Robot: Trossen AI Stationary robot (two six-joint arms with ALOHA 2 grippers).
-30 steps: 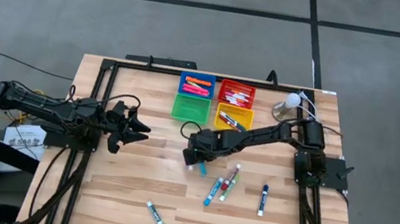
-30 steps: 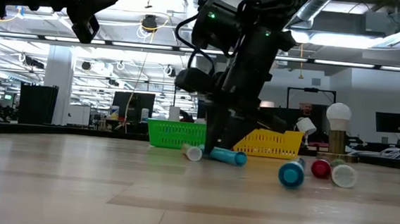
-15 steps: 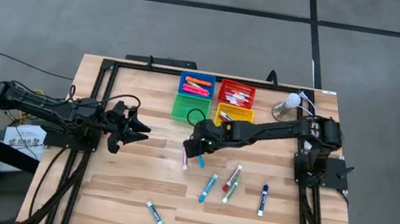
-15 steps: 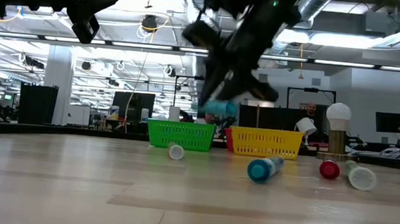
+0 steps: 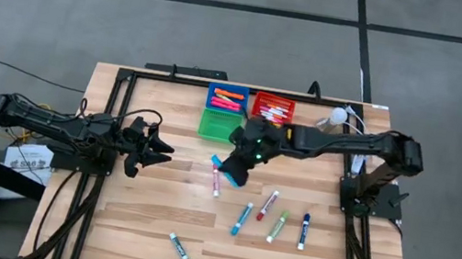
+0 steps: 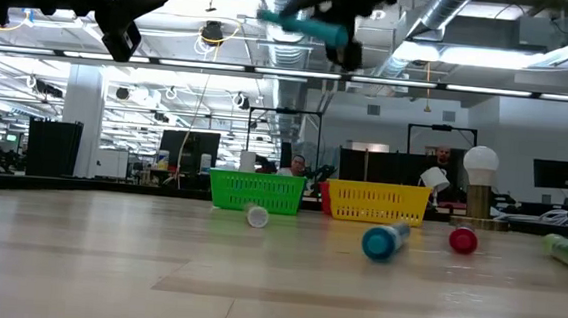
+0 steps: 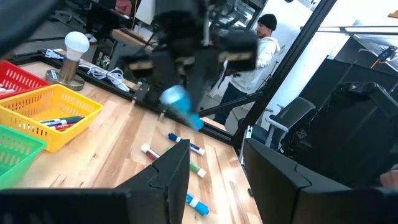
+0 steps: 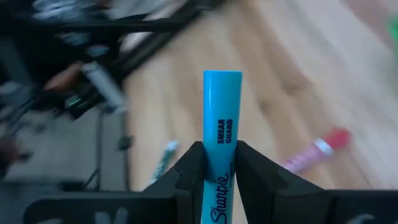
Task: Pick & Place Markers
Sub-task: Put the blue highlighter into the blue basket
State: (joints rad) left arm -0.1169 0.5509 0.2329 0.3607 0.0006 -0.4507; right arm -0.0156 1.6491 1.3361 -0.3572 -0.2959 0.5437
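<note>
The left gripper (image 5: 156, 147) waits at the table's left side with its fingers partly apart, holding nothing. The right gripper (image 8: 216, 163) is up in the air near the green bin (image 5: 218, 126), squeezed tight on a light blue marker (image 8: 221, 124). More markers (image 5: 242, 218) lie on the table below, near the yellow bin (image 6: 376, 202).

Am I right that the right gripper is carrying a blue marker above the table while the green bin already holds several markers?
Not quite. The right gripper does hold the blue marker off the table, but the green bin looks empty in the high view. The markers already sorted sit in the blue bin, red bin and yellow bin.
</note>
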